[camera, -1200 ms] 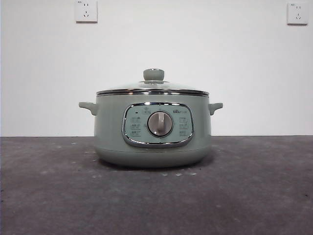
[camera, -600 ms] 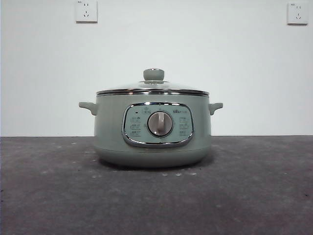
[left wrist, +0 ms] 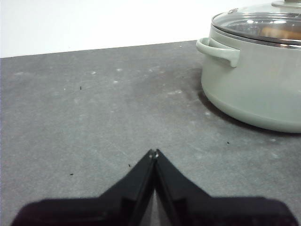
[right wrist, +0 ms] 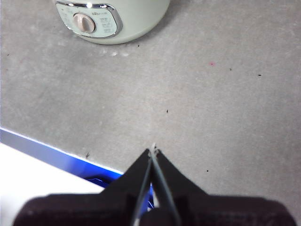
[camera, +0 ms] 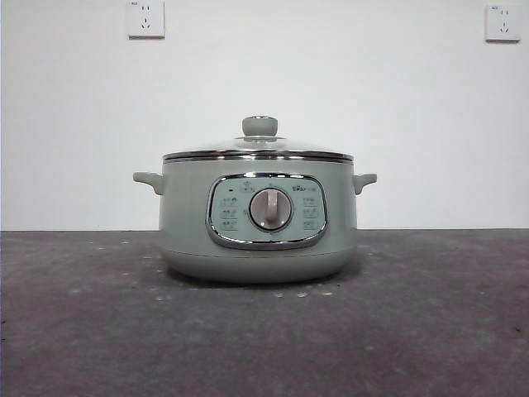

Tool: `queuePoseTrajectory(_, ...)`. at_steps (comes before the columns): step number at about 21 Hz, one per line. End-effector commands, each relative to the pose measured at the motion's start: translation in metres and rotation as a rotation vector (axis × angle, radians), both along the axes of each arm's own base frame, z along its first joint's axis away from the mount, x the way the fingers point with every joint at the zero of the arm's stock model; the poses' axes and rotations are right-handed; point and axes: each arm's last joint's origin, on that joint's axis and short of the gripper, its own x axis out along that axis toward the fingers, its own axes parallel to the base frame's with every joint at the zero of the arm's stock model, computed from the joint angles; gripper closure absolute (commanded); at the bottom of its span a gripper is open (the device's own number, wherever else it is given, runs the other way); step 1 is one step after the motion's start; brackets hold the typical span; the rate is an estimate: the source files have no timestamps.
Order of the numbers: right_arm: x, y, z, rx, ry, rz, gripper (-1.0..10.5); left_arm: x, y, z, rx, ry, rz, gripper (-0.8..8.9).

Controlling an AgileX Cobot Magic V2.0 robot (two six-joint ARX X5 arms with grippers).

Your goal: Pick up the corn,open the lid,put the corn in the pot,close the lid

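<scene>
One sage-green pot (camera: 258, 217), glass lid (camera: 258, 149) seated (one knob at 12 o'clock), left gripper (left wrist: 154, 153) and right gripper (right wrist: 153, 151) clenched, empty.

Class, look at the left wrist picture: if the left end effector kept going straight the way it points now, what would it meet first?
Most likely only bare table. The left end effector, jaws shut, points across open dark surface toward the far edge and white wall. The pot sits off to one side of that line, though depth is hard to judge.

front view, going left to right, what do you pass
Wall socket → pot's left side handle → control panel's dial, with the lid's knob above it → pot's right side handle → second wall socket.
</scene>
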Motion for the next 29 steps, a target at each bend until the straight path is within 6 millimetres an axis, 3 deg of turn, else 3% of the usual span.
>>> queuePoseTrajectory(1,-0.001,-0.002,-0.004,-0.028,0.014,-0.026,9.5,0.001,0.000,-0.003,-0.007,0.004,0.002,8.16)
queuePoseTrajectory(5,0.001,-0.009,0.000,-0.071,-0.090,-0.235,9.5,0.001,0.000,-0.003,-0.007,0.004,0.002,8.16)
queuePoseTrajectory(8,0.003,-0.010,0.011,-0.010,-0.371,-0.263,9.5,0.001,0.000,-0.003,-0.007,0.005,0.002,8.17)
queuePoseTrajectory(10,0.008,-0.009,0.006,0.043,-0.544,-0.271,9.5,0.001,0.000,-0.004,-0.007,0.008,0.002,8.16)
queuePoseTrajectory(14,0.038,-0.009,-0.043,0.104,-0.768,-0.328,9.5,0.001,0.000,-0.004,-0.007,0.008,0.002,8.16)
queuePoseTrajectory(22,0.068,-0.009,-0.139,0.127,-0.782,-0.347,9.5,0.001,0.000,-0.004,-0.007,0.008,0.002,8.16)
queuePoseTrajectory(25,0.072,-0.009,-0.165,0.117,-0.737,-0.348,9.5,0.001,0.000,-0.004,-0.007,0.008,0.002,8.16)
queuePoseTrajectory(29,0.073,-0.008,-0.185,0.107,-0.670,-0.332,9.5,0.001,0.000,-0.004,-0.007,0.008,0.002,8.17)
